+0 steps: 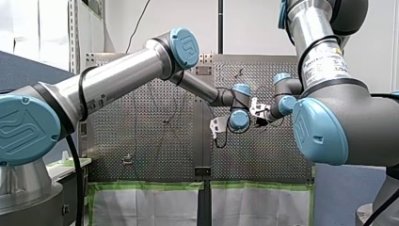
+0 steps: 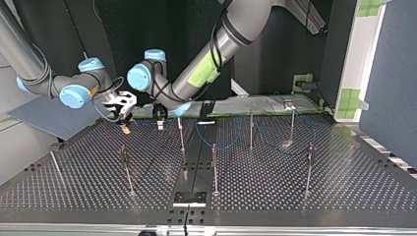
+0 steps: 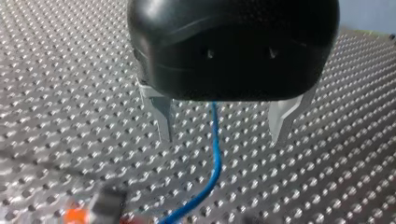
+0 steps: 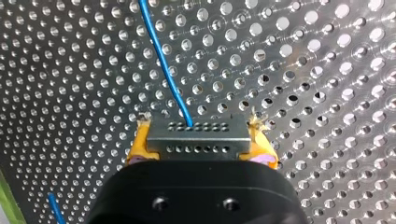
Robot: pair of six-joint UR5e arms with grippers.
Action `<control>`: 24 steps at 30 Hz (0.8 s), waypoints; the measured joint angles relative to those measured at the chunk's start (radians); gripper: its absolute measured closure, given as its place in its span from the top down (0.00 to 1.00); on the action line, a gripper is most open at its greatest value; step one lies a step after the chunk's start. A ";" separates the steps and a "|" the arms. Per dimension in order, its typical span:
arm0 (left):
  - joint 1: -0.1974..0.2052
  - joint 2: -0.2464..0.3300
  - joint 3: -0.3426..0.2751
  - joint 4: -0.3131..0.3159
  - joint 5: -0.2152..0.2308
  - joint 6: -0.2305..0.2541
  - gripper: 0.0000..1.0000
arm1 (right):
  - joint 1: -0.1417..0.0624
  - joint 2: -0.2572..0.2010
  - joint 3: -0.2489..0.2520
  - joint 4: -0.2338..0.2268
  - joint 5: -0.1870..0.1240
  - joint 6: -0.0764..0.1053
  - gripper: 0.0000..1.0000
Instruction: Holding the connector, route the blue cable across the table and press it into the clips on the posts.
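Soft light, glints across table (image 3: 56,70)

grey connector (image 4: 198,139) pinched in right gripper (image 4: 201,133), level; blue cable (image 4: 163,60) leaves its front, runs ahead w/ slight curve.

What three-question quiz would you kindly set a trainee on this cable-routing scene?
1. True or false: my right gripper is shut on the grey perforated metal connector.
2. Where does the thin blue cable run at my left gripper? A: between its open metal fingers, untouched; B: outside both fingers; C: clamped between shut fingers.
3. Fill in: the pads gripping the connector are ___ in colour.
Key: 1 true; 2 A; 3 yellow.
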 joint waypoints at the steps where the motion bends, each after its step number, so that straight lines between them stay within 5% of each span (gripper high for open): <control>1: 0.001 -0.001 0.001 0.002 -0.002 0.000 1.00 | 0.000 0.000 0.000 0.000 -0.004 0.000 0.00; 21: 0.007 -0.066 0.074 -0.021 -0.003 -0.022 1.00 | 0.000 -0.001 -0.001 -0.001 -0.015 0.001 0.00; 22: 0.007 -0.066 0.077 -0.021 -0.003 -0.021 0.91 | 0.000 -0.001 -0.001 -0.001 -0.015 0.001 0.00; 23: 0.007 -0.066 0.079 -0.021 -0.004 -0.021 0.71 | 0.000 -0.001 -0.001 -0.001 -0.015 0.001 0.00; 24: 0.006 -0.066 0.082 -0.020 -0.005 -0.020 0.71 | 0.000 -0.001 -0.001 -0.001 -0.015 0.001 0.00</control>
